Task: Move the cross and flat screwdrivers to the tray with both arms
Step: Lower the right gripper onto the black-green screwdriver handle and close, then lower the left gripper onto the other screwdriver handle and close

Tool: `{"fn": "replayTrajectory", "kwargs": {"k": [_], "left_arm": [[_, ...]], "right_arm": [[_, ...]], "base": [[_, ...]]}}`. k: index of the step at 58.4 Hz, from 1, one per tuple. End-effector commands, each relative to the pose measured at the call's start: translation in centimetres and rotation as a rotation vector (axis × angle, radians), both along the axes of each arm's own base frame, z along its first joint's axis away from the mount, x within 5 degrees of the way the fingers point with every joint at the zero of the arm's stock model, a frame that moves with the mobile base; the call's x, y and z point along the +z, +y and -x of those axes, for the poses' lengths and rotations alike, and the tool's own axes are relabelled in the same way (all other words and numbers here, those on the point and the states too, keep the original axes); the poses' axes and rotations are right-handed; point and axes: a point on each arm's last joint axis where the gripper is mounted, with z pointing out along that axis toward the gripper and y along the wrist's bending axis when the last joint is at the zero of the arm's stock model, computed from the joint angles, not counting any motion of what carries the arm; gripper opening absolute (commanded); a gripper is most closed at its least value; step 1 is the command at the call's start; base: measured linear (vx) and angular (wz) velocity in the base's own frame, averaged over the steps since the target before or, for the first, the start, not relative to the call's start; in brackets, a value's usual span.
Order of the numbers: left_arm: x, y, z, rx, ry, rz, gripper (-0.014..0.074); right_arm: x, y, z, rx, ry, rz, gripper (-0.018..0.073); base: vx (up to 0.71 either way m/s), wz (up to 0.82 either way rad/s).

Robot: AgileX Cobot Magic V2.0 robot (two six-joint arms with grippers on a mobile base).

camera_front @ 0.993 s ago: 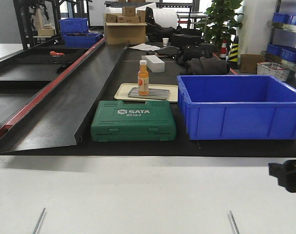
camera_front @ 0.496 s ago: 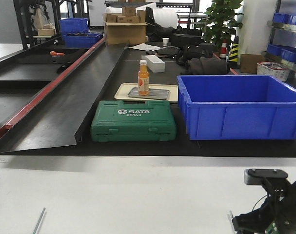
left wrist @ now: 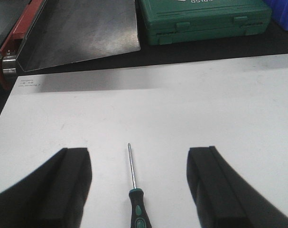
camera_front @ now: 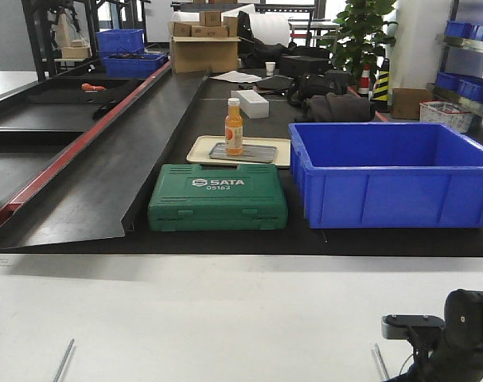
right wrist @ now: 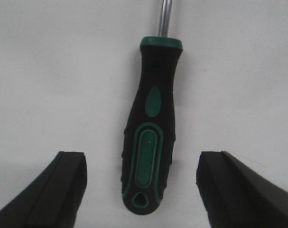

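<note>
Black-and-green-handled steel screwdriver [right wrist: 151, 142]: flat on white bench [right wrist: 63, 71], handle between spread jaws of right end effector [right wrist: 143, 159], ungripped. Second matching screwdriver [left wrist: 134, 190]: likewise framed by wide-parted left end effector [left wrist: 139, 153]. Step judged pre-grasp; next, lower, close on handles, carry to cream plastic tray [camera_front: 197, 150].

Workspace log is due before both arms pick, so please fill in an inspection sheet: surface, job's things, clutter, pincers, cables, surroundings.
Surface: white table; two screwdrivers lie on it.
Job's things: left screwdriver and right screwdriver lie flat, green-black handles toward the robot; tip types cannot be told. Cream tray sits behind the green case, holding a metal tray.
Clutter: green SATA case, blue bin, orange bottle upright on the metal tray.
Pincers: left pincer open, fingers either side of its screwdriver, apart from it; right pincer open, straddling the handle, not touching.
Cables: a thin one curves by the right arm.
Surroundings: black ramp, cardboard boxes, plant.
</note>
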Motion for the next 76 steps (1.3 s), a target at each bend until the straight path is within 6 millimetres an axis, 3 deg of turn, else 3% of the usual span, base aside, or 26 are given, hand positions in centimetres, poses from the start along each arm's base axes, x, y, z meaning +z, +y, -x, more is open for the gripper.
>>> {"fn": "replayTrajectory", "kwargs": {"k": [1, 25, 43, 50, 60, 76], "left_arm": [[1.9, 0.0, -0.2, 0.003, -0.112, 0.021, 0.0556], [1.9, 0.0, -0.2, 0.003, -0.11, 0.021, 0.0556], [1.9, 0.0, -0.2, 0.003, -0.109, 0.021, 0.0556], [1.9, 0.0, -0.2, 0.003, -0.108, 0.021, 0.0556], [1.8, 0.0, -0.2, 0.009, -0.105, 0.04, 0.0556], [1.1, 0.0, 0.1, 0.056, -0.004, 0.128, 0.0555]], "right_arm": [[1.6, -0.2, -1.0, -0.004, -0.081, 0.021, 0.053], [-0.5, 0.0, -3.3, -0.025, -0.043, 0.009, 0.053], [-2.9, 0.0, -3.3, -0.067, 0.04, 0.01, 0.0505], [-3.4, 0.0, -3.2, -0.073, 0.067, 0.011, 0.0378], [-3.4, 0.0, -3.1, -0.069, 0.077, 0.011, -0.0006], [-3.4, 0.2, -3.1, -0.08, 0.076, -0.007, -0.0011]], "base": [[0.0, 0.0], [0.0, 0.0], [0.0, 0.0], [0.0, 0.0], [0.0, 0.0], [0.0, 0.0]]}}
